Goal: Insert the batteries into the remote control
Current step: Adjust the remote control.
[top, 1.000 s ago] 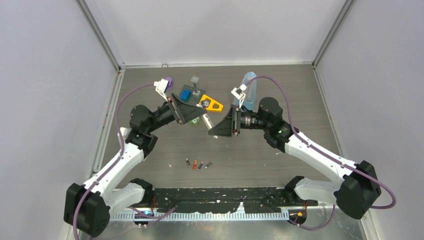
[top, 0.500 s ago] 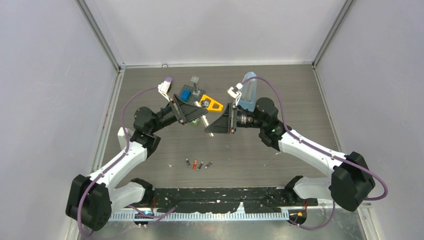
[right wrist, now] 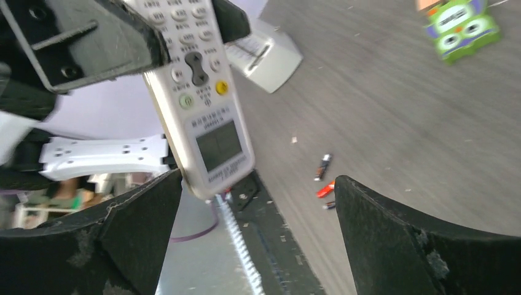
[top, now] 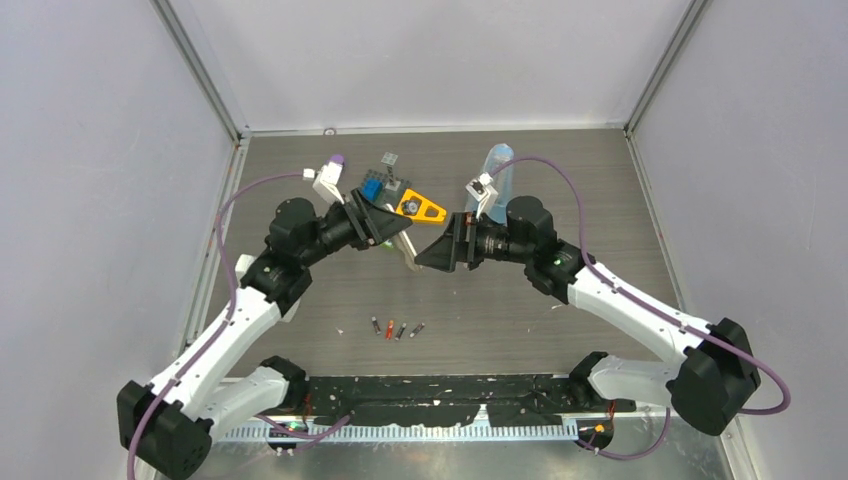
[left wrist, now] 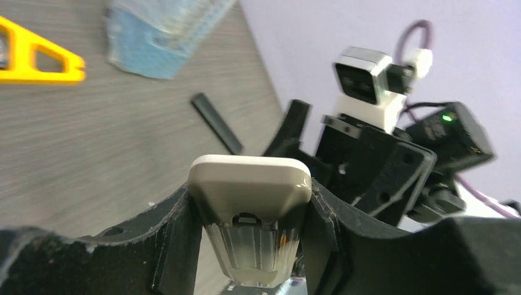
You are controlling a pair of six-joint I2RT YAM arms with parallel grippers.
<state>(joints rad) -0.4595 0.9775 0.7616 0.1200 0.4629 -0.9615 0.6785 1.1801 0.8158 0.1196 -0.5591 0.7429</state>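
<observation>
White plastic, one item: the remote control (right wrist: 206,110), held off the table (top: 520,310) about midway between the two arms; keypad and pale screen face the right wrist camera, screen end lowest, pointing away from the hand that carries it.

Left gripper (left wrist: 249,209): jaws partly closed, clamped on the remote control's two long edges at the keypad end; I see both black fingers (left wrist: 175,236) pressed against the casing.

Right gripper (right wrist: 258,181): jaws spread wide, nothing between them; it faces the left gripper at close range; the remote's screen end hangs just beside one of its fingers (right wrist: 132,224), and I cannot tell whether they touch.

Batteries (top: 389,329): four, lying in a short row on the dark wood-grain table, nearer the arm bases than the remote and well apart from both grippers; at least one shows a red-orange wrap.

Other stock on the table:
- yellow triangular piece (top: 420,208), on the far side of the grippers;
- pale blue translucent object (top: 497,165), behind the right wrist;
- thin black strip (left wrist: 215,123), lying flat;
- green toy face (right wrist: 458,24);
- bulky white box-shaped object, beside the remote in the right wrist view.
</observation>
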